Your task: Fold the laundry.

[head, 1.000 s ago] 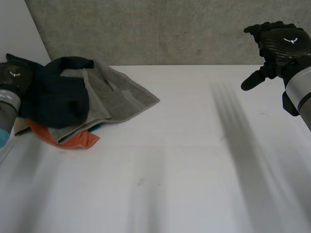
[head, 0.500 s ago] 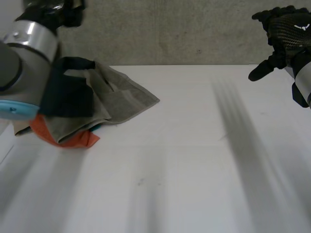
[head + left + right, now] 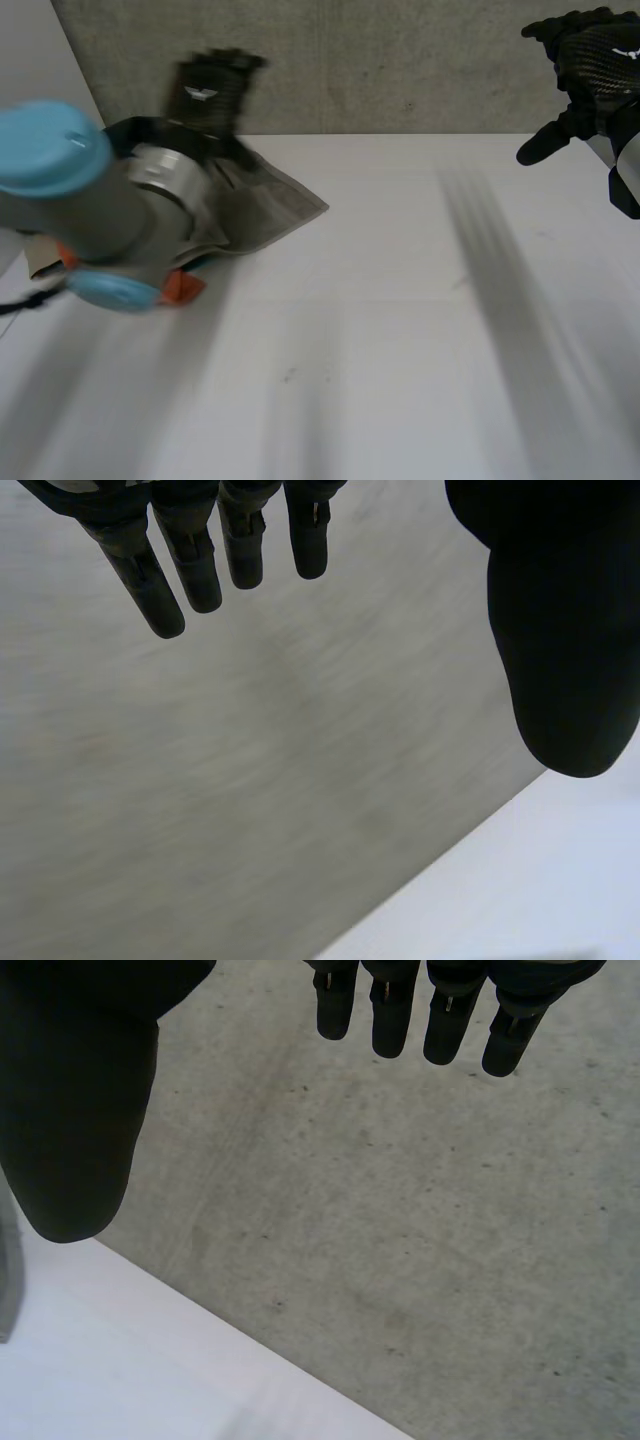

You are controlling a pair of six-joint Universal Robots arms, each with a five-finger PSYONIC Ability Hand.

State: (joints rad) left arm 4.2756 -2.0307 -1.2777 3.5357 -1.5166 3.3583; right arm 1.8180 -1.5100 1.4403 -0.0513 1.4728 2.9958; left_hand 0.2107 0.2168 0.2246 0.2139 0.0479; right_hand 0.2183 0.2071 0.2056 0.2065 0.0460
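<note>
- The left arm [image 3: 90, 200] lies across the near left part of the laundry pile [image 3: 265, 205] and hides much of it from the head camera.
- The left hand [image 3: 210, 90] hangs above the far side of the pile, in front of the concrete wall [image 3: 400, 60]. Its wrist view shows the fingers [image 3: 150, 580] straight and spread from the thumb, with nothing between them.
- The pile sits on the white table [image 3: 380, 330]. A grey towel [image 3: 270, 200] lies partly under a dark cloth, one corner pointing away from the pile onto bare table. An orange cloth [image 3: 182, 286] pokes out beneath the pile's near edge.
- The task looks to be at its start, with nothing spread or folded. The step in hand is probably taking one piece from the pile.
- The towel seems the best choice, having a free corner. Pinch only its top layer at that corner or along the edge, so the cloths under it stay put.
- Draw it onto the bare table beside the pile and flatten it before making any fold.
- The right hand [image 3: 590, 65] is held high, well apart from the pile. Its fingers [image 3: 390, 1020] are straight and it holds nothing. It will likely need to come over to the pile and take a second corner, so the towel is stretched between both hands.
</note>
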